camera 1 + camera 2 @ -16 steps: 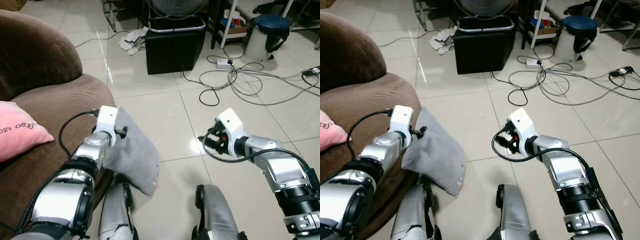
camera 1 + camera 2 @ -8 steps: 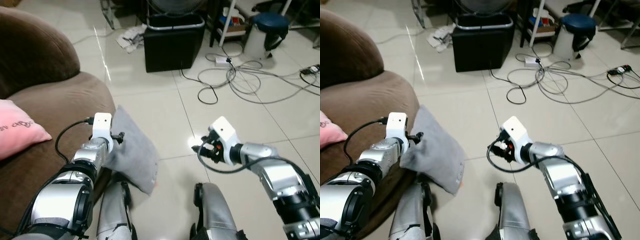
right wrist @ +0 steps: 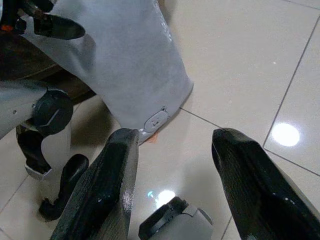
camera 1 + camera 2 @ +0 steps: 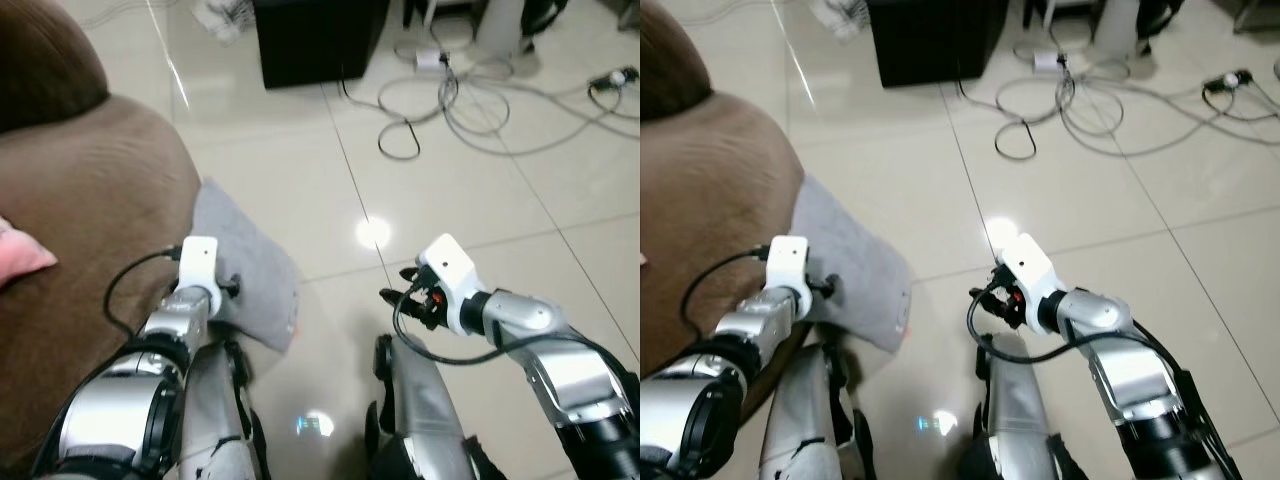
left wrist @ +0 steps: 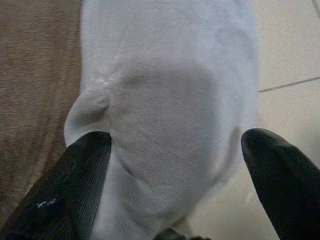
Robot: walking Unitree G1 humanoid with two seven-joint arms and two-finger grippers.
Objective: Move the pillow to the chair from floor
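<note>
The grey pillow [image 4: 245,265] leans against the brown chair [image 4: 95,200], not yet lifted; the left gripper [image 5: 175,200] straddles it unclenched, and the right gripper [image 3: 175,165] hangs spread nearby.

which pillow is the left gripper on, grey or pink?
The grey pillow, leaning against the brown chair with its lower corner on the floor. The left gripper straddles it, fingers open. The pink pillow lies up on the seat, away from both grippers.
</note>
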